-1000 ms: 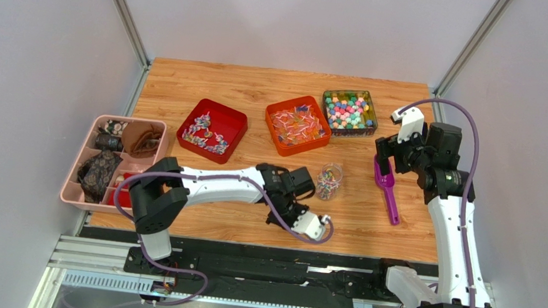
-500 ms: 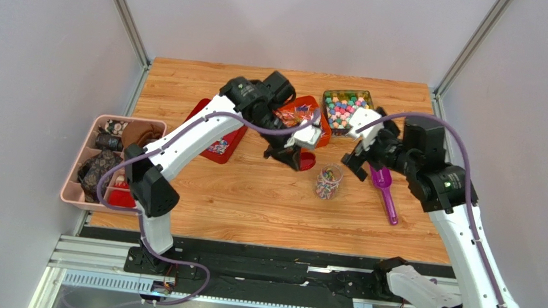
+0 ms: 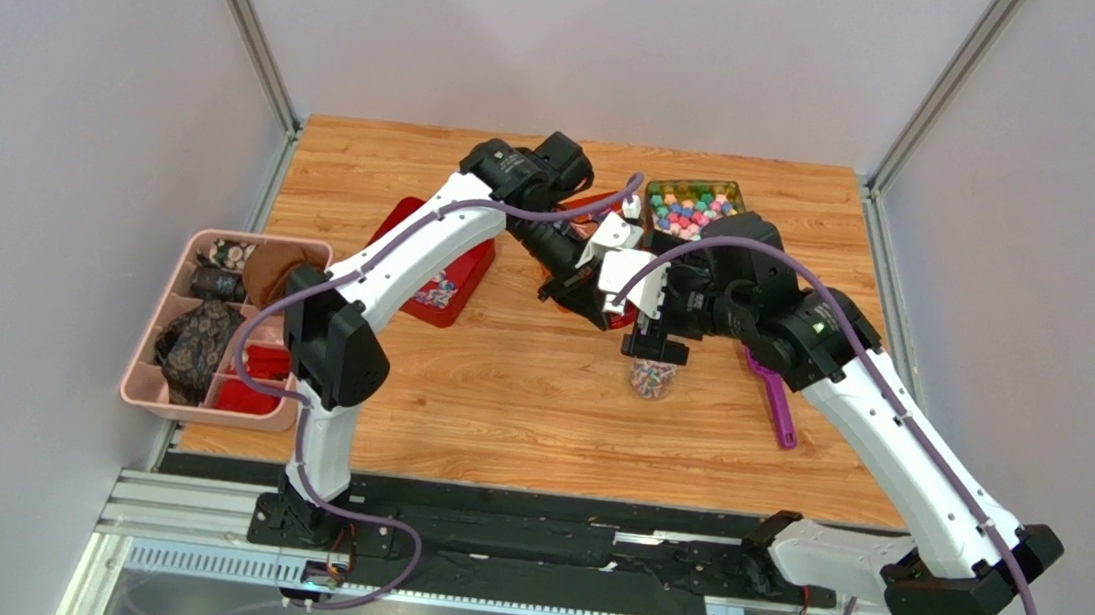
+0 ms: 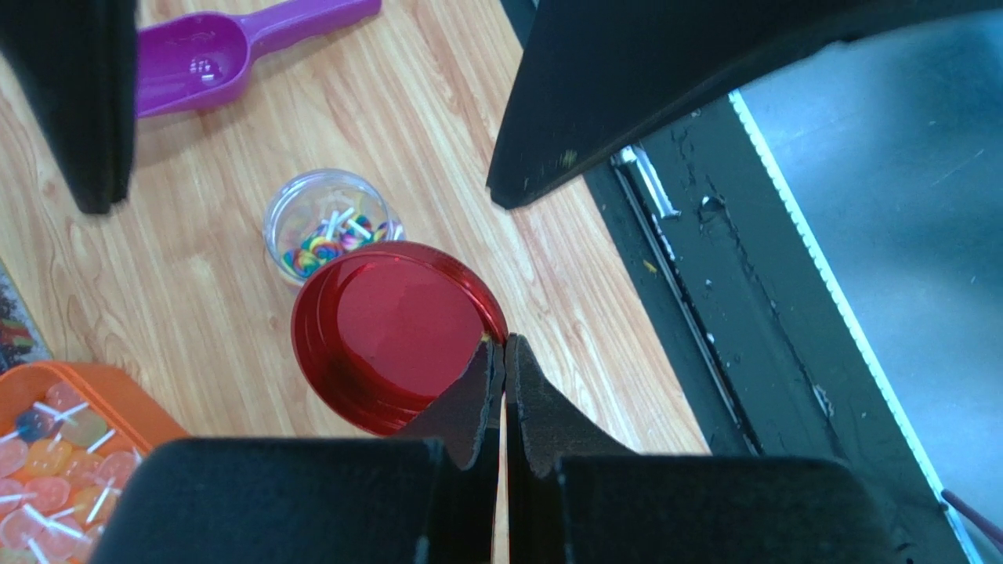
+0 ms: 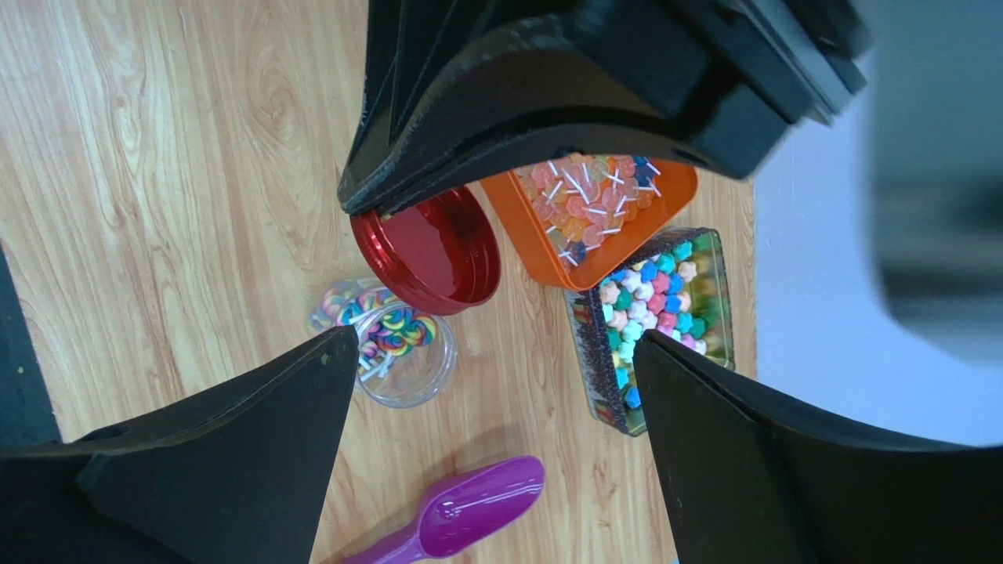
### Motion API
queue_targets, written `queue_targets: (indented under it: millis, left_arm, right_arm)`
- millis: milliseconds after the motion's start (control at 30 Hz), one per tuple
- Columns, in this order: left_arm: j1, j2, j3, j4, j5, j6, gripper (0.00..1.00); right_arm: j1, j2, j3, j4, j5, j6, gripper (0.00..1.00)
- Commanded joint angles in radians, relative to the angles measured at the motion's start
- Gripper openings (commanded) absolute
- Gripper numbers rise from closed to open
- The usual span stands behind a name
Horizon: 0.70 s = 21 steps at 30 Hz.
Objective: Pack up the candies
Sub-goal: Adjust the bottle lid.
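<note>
My left gripper (image 4: 504, 346) is shut on the rim of the round red lid (image 4: 394, 335) and holds it above the table, just beside the small clear jar (image 4: 330, 226) of rainbow lollipops. In the top view the left gripper (image 3: 584, 293) reaches in from the back. My right gripper (image 5: 492, 347) is wide open and empty, hovering over the jar (image 5: 389, 341) and the lid (image 5: 430, 253). In the top view it (image 3: 661, 341) hides the lid and most of the jar (image 3: 652, 380). Twist-wrapped candies (image 3: 434, 292) lie in a red tray (image 3: 408, 227), partly behind the left arm.
An orange tray (image 5: 600, 206) of flat lollipops and a tin (image 5: 659, 311) of coloured star sweets stand at the back. A purple scoop (image 3: 774, 391) lies right of the jar. A pink organiser (image 3: 149, 360) sits at the table's left edge.
My left arm swung from the front of the table to the back and now holds the red lid by the jar. My right arm moved left from the scoop to above the jar.
</note>
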Motion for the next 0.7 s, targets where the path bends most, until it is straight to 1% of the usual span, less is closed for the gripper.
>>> queue_targets:
  millis: [0,167,300,467,567,667]
  left_arm:
    - [0.0,-0.03,0.008,-0.342,0.069,0.038,0.0]
    - [0.0,-0.037,0.006,-0.342,0.074,0.029,0.0]
    - [-0.001,-0.038,-0.001,-0.342,0.076,0.027,0.0]
    - [0.002,-0.049,-0.021,-0.342,0.071,0.032,0.0]
    - [0.003,-0.049,-0.03,-0.343,0.072,0.029,0.0]
    - [0.011,-0.046,-0.038,-0.342,0.074,0.026,0.0]
  right_arm:
    - [0.049,0.029,-0.009,0.038,0.072,-0.069,0.92]
    - [0.104,0.049,-0.057,0.077,0.126,-0.084,0.9]
    - [0.124,0.07,-0.046,0.089,0.134,-0.083,0.88]
    - [0.164,0.09,-0.066,0.109,0.186,-0.103,0.85]
    - [0.19,0.081,-0.1,0.131,0.238,-0.109,0.83]
    - [0.195,0.05,-0.138,0.144,0.246,-0.098,0.83]
